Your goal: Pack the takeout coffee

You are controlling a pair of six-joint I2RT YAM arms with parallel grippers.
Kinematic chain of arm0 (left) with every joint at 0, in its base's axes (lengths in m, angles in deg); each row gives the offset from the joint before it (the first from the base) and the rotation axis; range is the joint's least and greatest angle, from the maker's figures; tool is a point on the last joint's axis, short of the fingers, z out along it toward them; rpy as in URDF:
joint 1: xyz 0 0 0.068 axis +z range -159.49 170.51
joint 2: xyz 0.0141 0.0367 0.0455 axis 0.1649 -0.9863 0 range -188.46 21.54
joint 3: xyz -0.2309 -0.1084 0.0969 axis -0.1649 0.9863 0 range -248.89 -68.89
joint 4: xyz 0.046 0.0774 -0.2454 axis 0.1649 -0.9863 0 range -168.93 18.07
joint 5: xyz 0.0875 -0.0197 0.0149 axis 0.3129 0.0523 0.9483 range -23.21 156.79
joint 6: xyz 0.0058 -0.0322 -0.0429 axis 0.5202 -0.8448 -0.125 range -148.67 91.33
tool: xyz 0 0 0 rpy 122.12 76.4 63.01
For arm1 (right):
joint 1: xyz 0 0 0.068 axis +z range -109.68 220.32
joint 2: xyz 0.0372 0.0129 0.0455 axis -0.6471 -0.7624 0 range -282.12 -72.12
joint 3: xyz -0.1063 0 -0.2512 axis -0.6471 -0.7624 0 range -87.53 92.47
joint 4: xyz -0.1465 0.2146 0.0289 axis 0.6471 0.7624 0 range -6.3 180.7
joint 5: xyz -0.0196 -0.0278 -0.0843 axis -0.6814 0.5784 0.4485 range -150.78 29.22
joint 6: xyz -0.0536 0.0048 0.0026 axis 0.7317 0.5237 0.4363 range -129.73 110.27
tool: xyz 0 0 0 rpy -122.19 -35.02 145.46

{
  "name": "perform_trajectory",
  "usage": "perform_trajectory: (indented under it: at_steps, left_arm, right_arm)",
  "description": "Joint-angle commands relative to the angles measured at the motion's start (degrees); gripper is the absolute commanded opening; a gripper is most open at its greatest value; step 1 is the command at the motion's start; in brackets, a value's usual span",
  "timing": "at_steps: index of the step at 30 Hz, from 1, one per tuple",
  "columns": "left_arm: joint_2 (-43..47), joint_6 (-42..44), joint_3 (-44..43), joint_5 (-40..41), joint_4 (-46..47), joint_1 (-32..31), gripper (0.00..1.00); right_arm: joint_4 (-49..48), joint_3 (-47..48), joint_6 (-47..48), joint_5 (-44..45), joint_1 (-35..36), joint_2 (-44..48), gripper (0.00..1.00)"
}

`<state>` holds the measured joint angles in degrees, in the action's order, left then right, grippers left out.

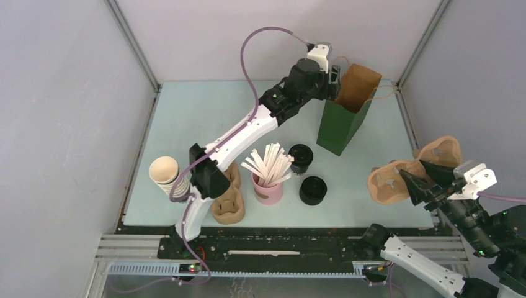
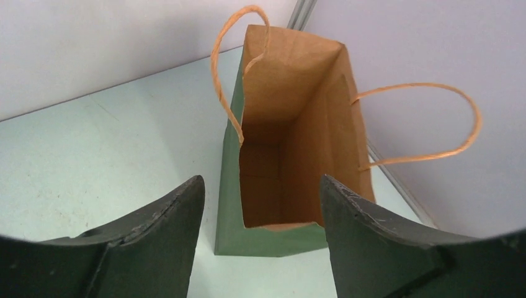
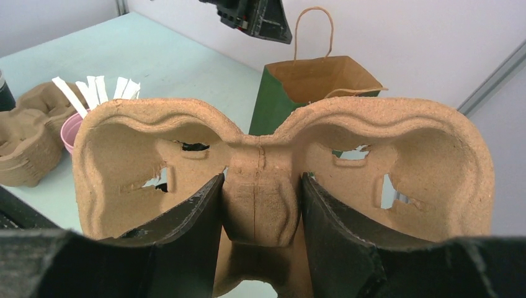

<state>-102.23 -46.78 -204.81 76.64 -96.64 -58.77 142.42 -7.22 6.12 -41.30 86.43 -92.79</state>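
The takeout coffee (image 1: 300, 158), a small black cup with a black lid, stands mid-table beside the pink straw holder (image 1: 267, 188). Neither gripper touches it. My left gripper (image 1: 335, 81) is at the left side of the green paper bag's mouth, open and with nothing between its fingers. The left wrist view looks down between those fingers (image 2: 167, 230) into the bag's brown inside (image 2: 291, 124), where nothing shows. At the right edge of the table my right gripper (image 1: 414, 176) is shut on the middle ridge of a brown pulp cup carrier (image 3: 124, 149), held upright.
A squat black stack of lids (image 1: 312, 190) sits in front of the coffee. A stack of cups with cream insides (image 1: 166, 176) leans at the front left, beside stacked carriers (image 1: 228, 203). The bag's handles (image 2: 434, 118) stick up and out.
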Motion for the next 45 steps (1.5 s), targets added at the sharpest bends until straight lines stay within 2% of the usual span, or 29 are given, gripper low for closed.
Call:
perform_trajectory:
  at_steps: [1, 10, 21, 25, 29, 37, 45]
  left_arm:
    - [-3.49, -1.69, -3.8, 1.23, 8.18, 0.63, 0.71]
    - [-10.52, -4.88, -6.81, 1.07, 12.14, 0.65, 0.58]
    - [-11.39, -2.16, -5.95, 4.54, 13.71, 0.61, 0.37]
    - [-11.75, -1.47, -6.16, 4.37, 13.46, 0.63, 0.38]
    - [-12.78, -1.09, -6.78, 3.58, 13.64, 0.83, 0.34]
    - [-11.08, 3.41, -7.88, 3.61, 14.0, 1.28, 0.01]
    - [-2.5, 12.97, -7.74, 0.72, 16.26, 4.09, 0.0]
  right_arm:
    - [3.37, 3.43, -1.03, -1.49, -0.26, 0.31, 0.55]
    - [7.67, 7.32, -2.48, -1.64, -0.29, 0.6, 0.55]
    - [8.41, 6.7, -3.03, -2.1, -0.4, 0.59, 0.54]
    - [8.26, 6.95, -2.75, -2.3, -0.34, 0.22, 0.54]
    - [7.97, 6.91, -2.98, -2.75, -0.38, -0.19, 0.53]
    - [7.52, 6.34, -3.52, -2.79, -0.38, -1.03, 0.51]
    - [1.02, 2.49, -5.64, -2.61, -0.43, -3.81, 0.48]
